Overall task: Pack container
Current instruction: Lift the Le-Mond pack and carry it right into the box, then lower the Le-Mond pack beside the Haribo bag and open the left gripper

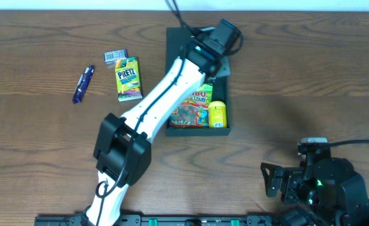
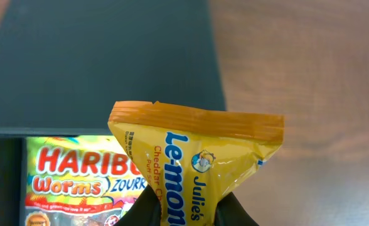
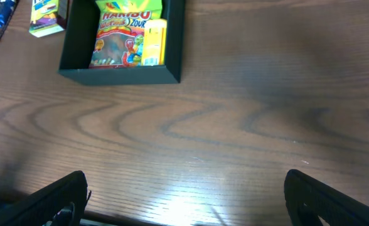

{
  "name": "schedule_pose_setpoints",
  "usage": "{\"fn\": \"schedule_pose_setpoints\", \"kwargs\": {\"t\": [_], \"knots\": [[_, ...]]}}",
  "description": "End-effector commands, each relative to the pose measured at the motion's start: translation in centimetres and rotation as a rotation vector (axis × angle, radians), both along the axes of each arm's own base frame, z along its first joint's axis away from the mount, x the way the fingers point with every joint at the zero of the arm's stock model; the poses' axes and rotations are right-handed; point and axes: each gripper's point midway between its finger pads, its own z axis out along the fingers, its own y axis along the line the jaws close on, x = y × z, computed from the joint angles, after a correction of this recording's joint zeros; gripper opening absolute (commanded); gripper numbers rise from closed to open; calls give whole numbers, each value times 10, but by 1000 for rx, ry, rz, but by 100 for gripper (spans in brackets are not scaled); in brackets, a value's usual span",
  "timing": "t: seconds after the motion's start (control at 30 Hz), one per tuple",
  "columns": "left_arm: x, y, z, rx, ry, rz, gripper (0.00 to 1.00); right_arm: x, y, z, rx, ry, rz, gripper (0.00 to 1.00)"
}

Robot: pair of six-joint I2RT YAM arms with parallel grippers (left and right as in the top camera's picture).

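Roughly halfway: Haribo bag (image 1: 194,110) in the container (image 3: 118,74), left jaws pinch a Julie's packet (image 2: 197,163) over it, right jaws wide, Pretz box (image 1: 128,78) and friends wait upper left.

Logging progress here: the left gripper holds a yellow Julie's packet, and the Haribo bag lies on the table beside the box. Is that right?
Not quite: the Haribo bag lies inside the box, not beside it, as the overhead view shows. The left gripper does hold the yellow Julie's packet.
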Motion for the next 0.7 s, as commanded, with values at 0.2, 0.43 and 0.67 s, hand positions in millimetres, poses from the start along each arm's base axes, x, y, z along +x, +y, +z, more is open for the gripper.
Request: {"fn": "schedule_pose_setpoints", "kwargs": {"t": [0.2,0.43,0.67], "knots": [[-26,-21,-33,96,59,-189,6,0,-1,3,-5,-12,2,99],[-36,-15,-49,94,136,-119,6,0,-1,3,-5,-12,2,99],[-45,-15,-70,106,207,-133,6,0,-1,3,-5,-12,2,99]]}}
